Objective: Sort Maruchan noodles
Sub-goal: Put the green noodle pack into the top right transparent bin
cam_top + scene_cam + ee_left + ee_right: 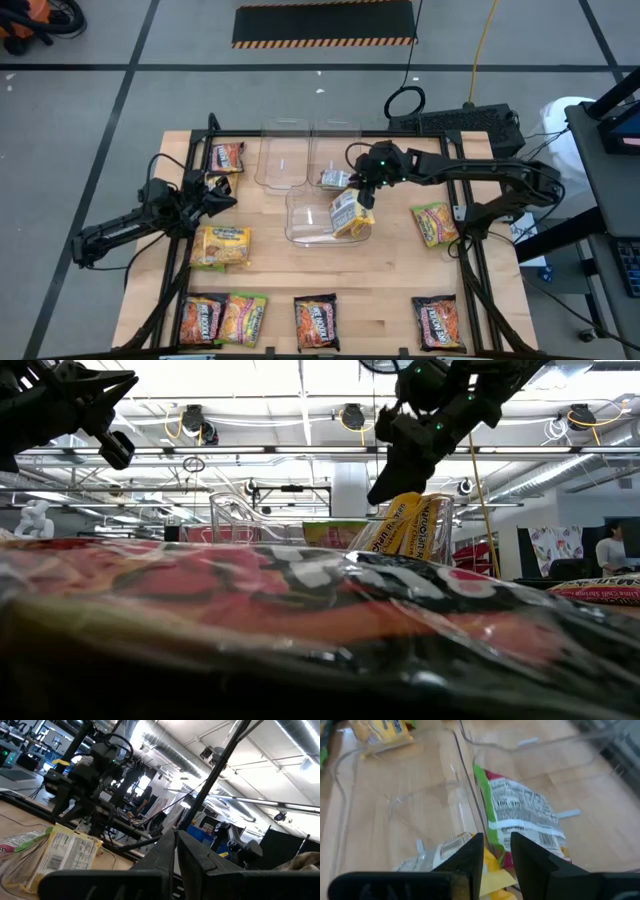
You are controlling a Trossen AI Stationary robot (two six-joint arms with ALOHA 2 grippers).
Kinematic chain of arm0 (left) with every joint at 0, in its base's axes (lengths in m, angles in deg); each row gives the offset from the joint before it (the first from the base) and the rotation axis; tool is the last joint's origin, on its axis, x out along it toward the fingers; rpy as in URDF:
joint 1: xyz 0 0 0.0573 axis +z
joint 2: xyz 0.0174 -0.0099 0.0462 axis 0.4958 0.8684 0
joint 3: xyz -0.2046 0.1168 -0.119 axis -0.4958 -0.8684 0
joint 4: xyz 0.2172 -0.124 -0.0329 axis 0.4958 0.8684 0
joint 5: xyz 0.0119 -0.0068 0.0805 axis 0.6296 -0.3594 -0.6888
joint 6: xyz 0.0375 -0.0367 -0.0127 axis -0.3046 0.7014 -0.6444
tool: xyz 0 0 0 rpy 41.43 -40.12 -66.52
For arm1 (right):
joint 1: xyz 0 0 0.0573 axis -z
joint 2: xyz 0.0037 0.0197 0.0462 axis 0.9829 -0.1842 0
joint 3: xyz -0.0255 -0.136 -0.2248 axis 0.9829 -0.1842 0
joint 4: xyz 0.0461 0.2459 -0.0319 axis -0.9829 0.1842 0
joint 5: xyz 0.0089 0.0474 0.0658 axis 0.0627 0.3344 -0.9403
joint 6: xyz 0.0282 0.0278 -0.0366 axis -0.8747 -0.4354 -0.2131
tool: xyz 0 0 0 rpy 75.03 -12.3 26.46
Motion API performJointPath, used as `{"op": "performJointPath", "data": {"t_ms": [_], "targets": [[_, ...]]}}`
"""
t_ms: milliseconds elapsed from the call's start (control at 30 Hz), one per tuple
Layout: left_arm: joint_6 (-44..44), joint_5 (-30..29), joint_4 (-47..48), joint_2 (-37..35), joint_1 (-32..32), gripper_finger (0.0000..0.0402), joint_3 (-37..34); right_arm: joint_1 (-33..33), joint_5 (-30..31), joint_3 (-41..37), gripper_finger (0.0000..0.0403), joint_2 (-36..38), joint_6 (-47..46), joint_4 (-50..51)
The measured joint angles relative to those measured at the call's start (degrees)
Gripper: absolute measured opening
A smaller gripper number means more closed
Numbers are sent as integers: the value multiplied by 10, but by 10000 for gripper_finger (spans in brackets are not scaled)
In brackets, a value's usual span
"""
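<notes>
The right end effector (362, 196) hung over the clear plastic bin (300, 232) mid-bench, fingers slightly apart, clamping nothing; just below, a flat yellow Maruchan noodle packet (349, 214) leaned upright against the bin's wall, its lower half hidden. A lime-green packet (520, 815) lay printed-back up in the neighbouring bin. The left end effector (222, 194) waited near the left edge; its fingers were shut.

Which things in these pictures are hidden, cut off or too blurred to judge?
- Low view: a blurred red and dark plastic noodle packet fills the foreground and hides the wooden table.
- Right wrist view: the yellow packet is mostly covered by the right gripper.
</notes>
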Motion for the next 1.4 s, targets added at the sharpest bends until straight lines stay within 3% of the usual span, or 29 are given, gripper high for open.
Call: {"op": "performJointPath", "data": {"t_ms": [467,900,1400], "targets": [[-4,0,0,0,0,26,0,0,3,0,100,125,2,71],[-4,-1,0,0,0,26,0,-2,19,0,100,225,0,350],[-4,-1,0,0,0,26,0,-41,17,0,100,232,-18,706]]}}
